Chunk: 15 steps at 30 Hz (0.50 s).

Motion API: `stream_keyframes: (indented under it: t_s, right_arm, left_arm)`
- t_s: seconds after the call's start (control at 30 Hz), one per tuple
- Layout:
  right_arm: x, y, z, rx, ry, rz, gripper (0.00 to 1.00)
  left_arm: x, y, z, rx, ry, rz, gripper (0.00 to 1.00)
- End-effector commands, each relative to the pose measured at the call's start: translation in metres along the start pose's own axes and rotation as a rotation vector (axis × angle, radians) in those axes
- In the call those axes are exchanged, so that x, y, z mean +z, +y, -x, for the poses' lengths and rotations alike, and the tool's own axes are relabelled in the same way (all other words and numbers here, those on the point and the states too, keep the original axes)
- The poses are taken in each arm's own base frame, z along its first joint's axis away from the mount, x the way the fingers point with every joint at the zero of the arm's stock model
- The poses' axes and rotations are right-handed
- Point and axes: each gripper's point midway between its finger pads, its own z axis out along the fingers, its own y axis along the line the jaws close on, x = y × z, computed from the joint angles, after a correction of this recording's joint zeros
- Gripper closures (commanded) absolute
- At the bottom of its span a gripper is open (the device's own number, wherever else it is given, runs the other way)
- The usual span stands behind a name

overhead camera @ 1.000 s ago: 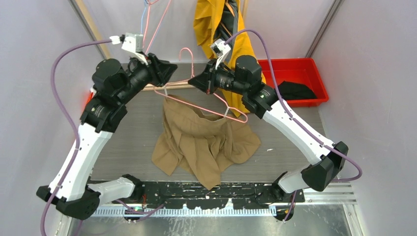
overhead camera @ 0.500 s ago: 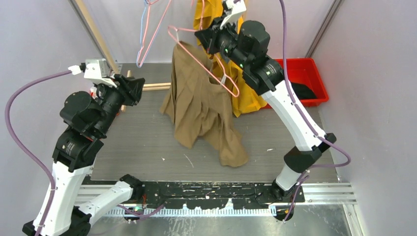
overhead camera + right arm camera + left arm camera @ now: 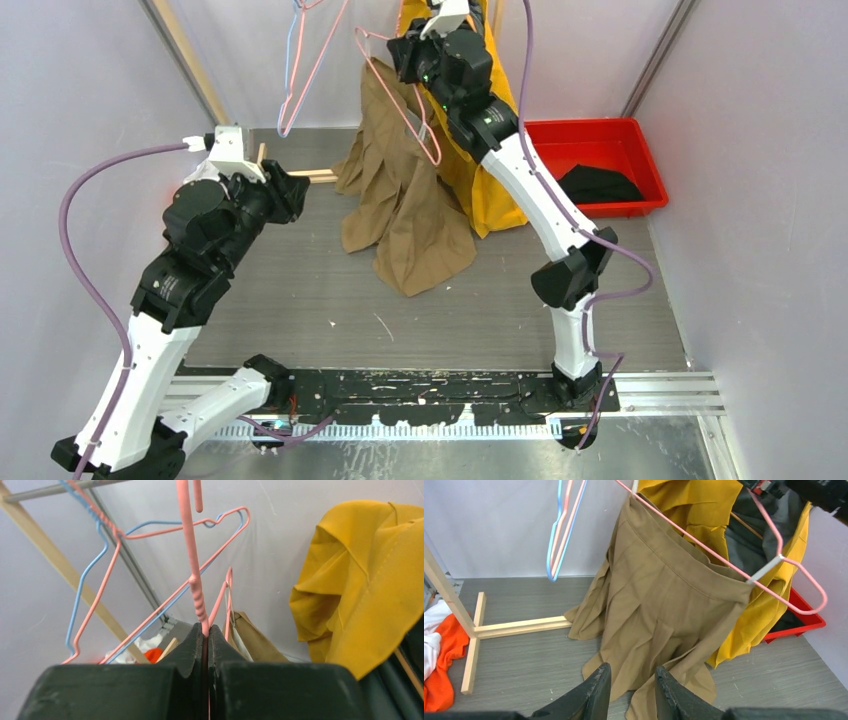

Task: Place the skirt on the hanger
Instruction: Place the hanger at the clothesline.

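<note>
The tan skirt (image 3: pixel 400 190) hangs from a pink wire hanger (image 3: pixel 400 90), its hem resting on the grey table. It also shows in the left wrist view (image 3: pixel 659 610) clipped to the pink hanger (image 3: pixel 734 567). My right gripper (image 3: pixel 400 55) is raised at the back, shut on the hanger's neck (image 3: pixel 197 595). My left gripper (image 3: pixel 630 680) is open and empty, left of the skirt and pointing at its lower part.
Blue and pink empty hangers (image 3: pixel 300 70) hang on the wooden rack (image 3: pixel 190 60) at back left. A yellow garment (image 3: pixel 480 150) hangs behind the skirt. A red bin (image 3: pixel 600 150) with dark cloth sits at right. Orange and white cloth (image 3: pixel 441 650) lies by the rack's foot.
My right gripper has lifted the hanger and skirt up and toward the back rack. My left gripper has pulled back to the left.
</note>
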Motion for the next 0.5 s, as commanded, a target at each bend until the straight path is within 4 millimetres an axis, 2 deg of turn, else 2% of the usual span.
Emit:
stream_keyframes:
  t_s: [0.0,0.47]
  right_arm:
    - [-0.017,0.018,0.129,0.086,-0.400,0.056,0.99]
    - [0.005,0.010,0.115,0.211,-0.582,0.075,0.99]
  left_arm:
    - [-0.003,0.001,0.008,-0.001,-0.035,-0.003,0.62]
    - [0.008,-0.002,-0.003,0.027,0.006,-0.016,0.62]
